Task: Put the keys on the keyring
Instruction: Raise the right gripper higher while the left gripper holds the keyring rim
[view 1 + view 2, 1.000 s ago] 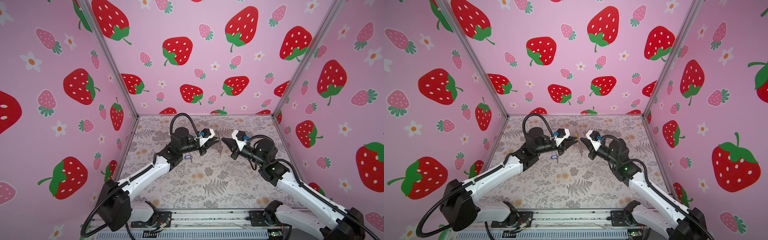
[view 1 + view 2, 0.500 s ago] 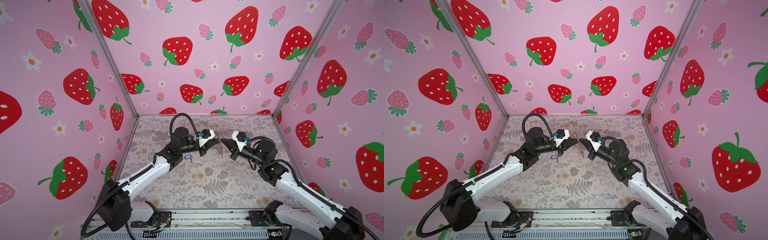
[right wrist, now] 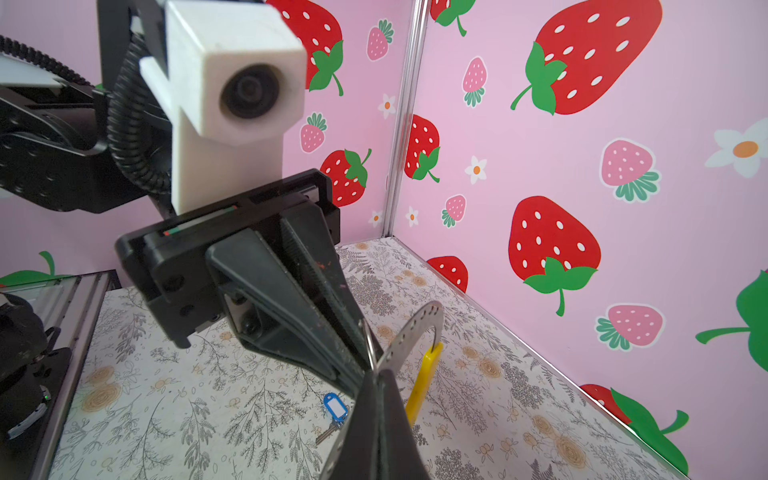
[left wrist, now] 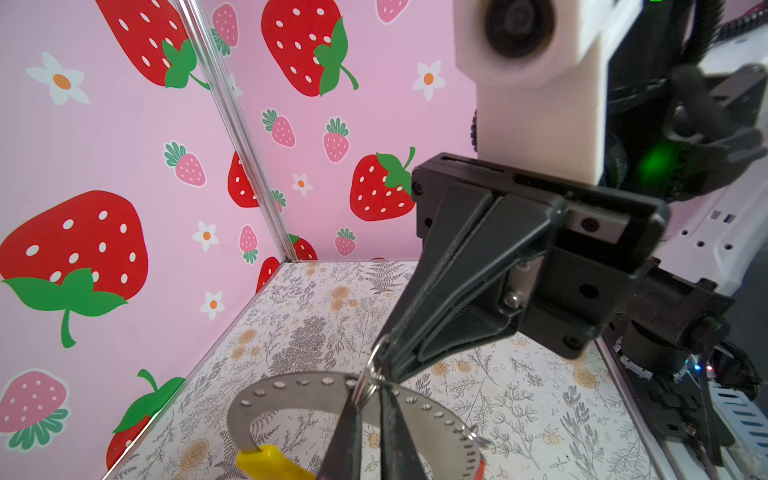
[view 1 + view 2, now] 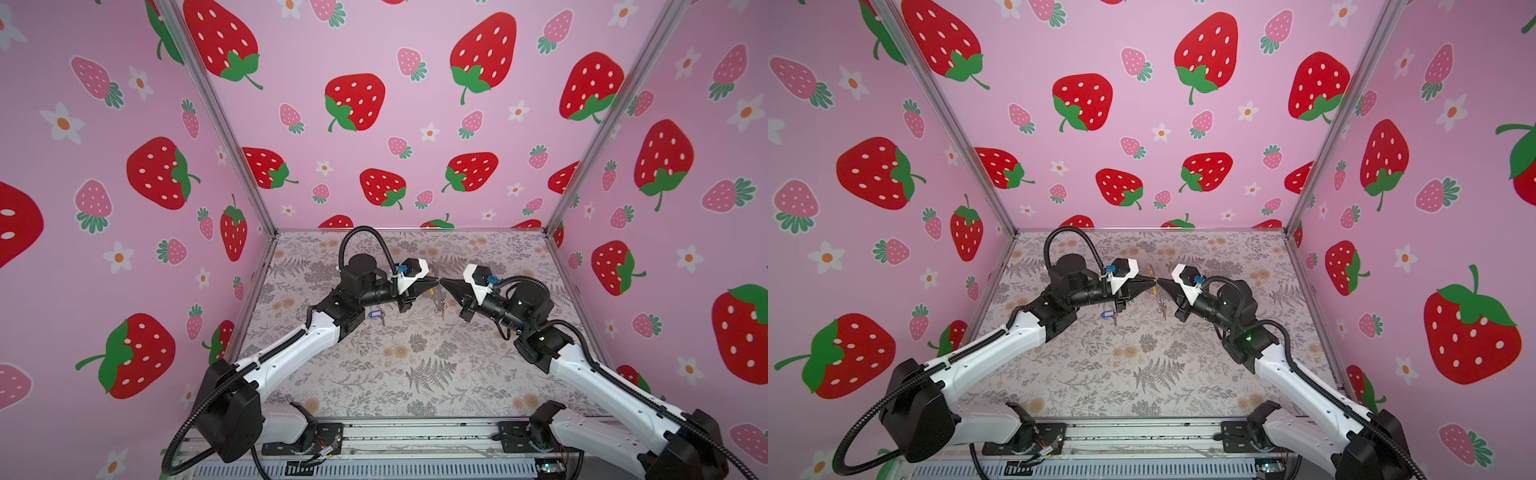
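Both grippers meet tip to tip in the air above the table's middle. The keyring (image 4: pixel 299 388), a flat grey hoop with holes and a yellow section (image 4: pixel 270 461), hangs edge-on between them in both top views (image 5: pixel 434 291) (image 5: pixel 1157 293). My right gripper (image 3: pixel 376 374) is shut on its rim. My left gripper (image 4: pixel 374 386) is pinched on the rim beside a small wire ring (image 4: pixel 370 370). A key hangs under the hoop (image 5: pixel 441 307), with a sliver of red tag (image 4: pixel 480 471) showing. The blue-tagged key (image 3: pixel 336 409) lies on the table (image 5: pixel 376 314) under my left wrist.
The floral table surface (image 5: pixel 415 365) is enclosed by pink strawberry walls on three sides, with metal corner posts (image 5: pixel 582 158) at the back. The arm bases and a rail (image 5: pixel 415 436) run along the front edge.
The left jaws have narrowed slightly on the hoop. Both arms stay almost where they were, tips together.
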